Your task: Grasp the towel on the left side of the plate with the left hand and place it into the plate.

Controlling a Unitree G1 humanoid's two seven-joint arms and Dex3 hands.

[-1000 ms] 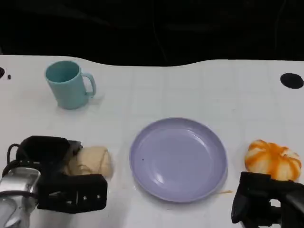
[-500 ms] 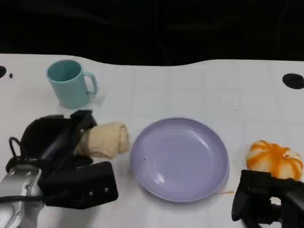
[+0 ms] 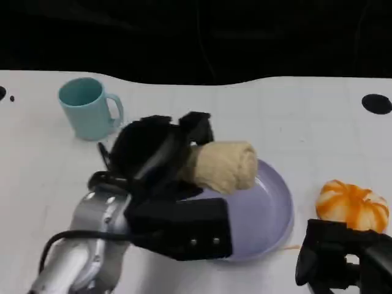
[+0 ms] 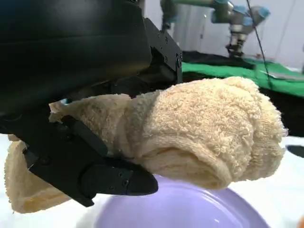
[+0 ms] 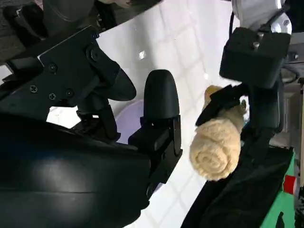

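We are seeing a teal mug standing upright at the far left of the white table — handle pointing right. An orange-and-white pumpkin is sitting near the right edge.

- Towel: cream terry cloth rolled into a thick cylinder, lying roughly level, held off the bench by the left hand, whose black fingers wrap its near end; it hangs over the plate's 10 o'clock rim.
- Plate: round, pale lilac, shallow, flat on the bench, nothing resting in it.
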